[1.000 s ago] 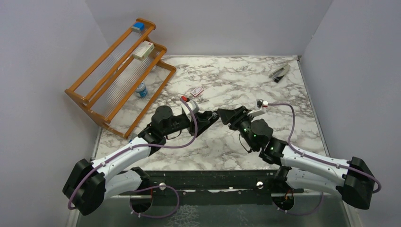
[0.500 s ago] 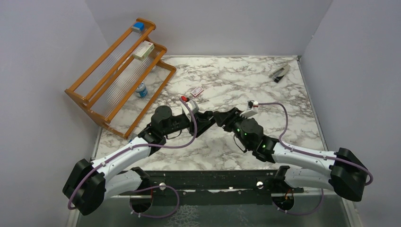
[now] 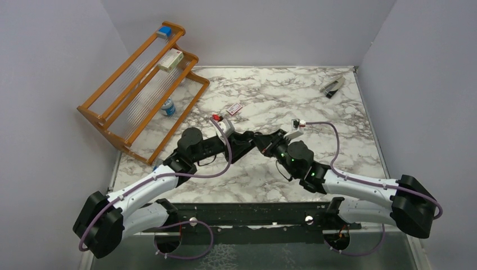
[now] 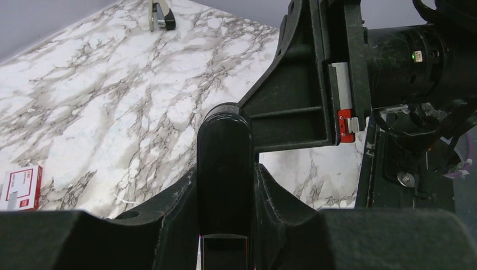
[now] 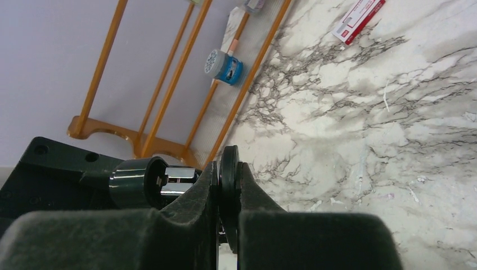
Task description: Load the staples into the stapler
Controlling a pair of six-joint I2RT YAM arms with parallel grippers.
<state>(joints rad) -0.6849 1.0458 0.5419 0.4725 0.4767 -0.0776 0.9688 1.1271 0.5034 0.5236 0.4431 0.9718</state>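
Comparing with the view one second earlier, the right arm has moved slightly left, and the right gripper [image 3: 261, 138], which then stood slightly apart from the left one with its fingers spread, now meets it at mid-table with its fingers clenched together. The left arm has barely shifted; only its wrist has moved a little left. The left gripper [image 4: 225, 194] is partly closed and grasps the stapler [image 4: 225, 152]. In the left wrist view, the black body sits between both fingers with its rounded end pointing away toward the right gripper. In the right wrist view, the right gripper's fingers [image 5: 256, 191] are pressed tight on a thin black part at that end of the stapler. A short length of the shiny silver rail [image 5: 175, 181] is visible just left of the pinch. The stapler is therefore held off the table between the two grippers, near the centre of the table. The staples packet [image 3: 234, 108], red and white, lies flat on the table just beyond the grippers, untouched. An orange wooden rack [image 3: 140, 84] stands at the far left, with a blue-labelled can [image 3: 167, 107] on its lowest shelf. A grey stapler-like tool [image 3: 332, 86] rests in the far right corner, well apart from both arms.
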